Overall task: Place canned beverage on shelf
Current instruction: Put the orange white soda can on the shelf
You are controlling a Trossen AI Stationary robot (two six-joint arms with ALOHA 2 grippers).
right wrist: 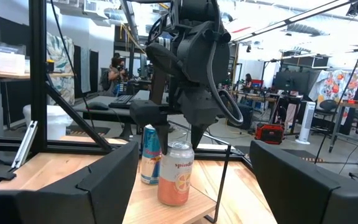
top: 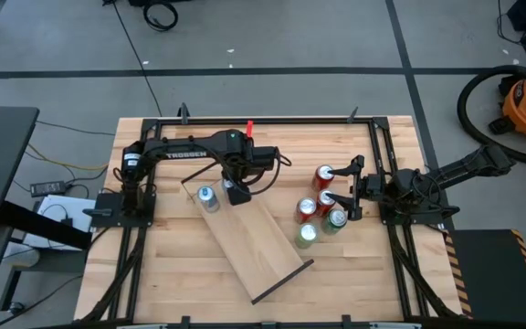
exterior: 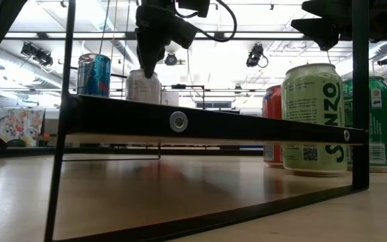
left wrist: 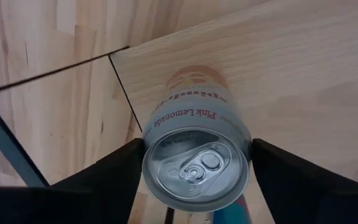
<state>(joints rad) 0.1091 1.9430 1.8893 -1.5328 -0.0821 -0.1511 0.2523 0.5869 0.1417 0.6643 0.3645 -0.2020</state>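
A pink-and-white lemonade can (left wrist: 195, 163) stands upright on its base on the pale shelf plank (top: 261, 245), near the plank's far-left end. My left gripper (left wrist: 196, 155) points straight down over it, part shut. One finger stands on either side of the can's top (right wrist: 180, 149). In the high view the gripper hides this can. A blue can (top: 208, 198) stands upright on the plank just beside it, also in the right wrist view (right wrist: 149, 163). My right gripper (top: 345, 189) waits open at the table's right, holding nothing. My left gripper has one finger (left wrist: 120, 168) on either side of the can's upper wall, just below the rim (left wrist: 149, 146), coming from above and pointing down. Whether the fingers touch the wall I cannot tell. The can stands upright on the plank.
Several cans, red and green (top: 321, 175) (top: 307, 235), stand in a cluster on the slatted tabletop just in front of the right gripper. The shelf lies slantwise, with its black rod frame (top: 281, 281) at the near end. Bare plank runs from the two cans toward that end.
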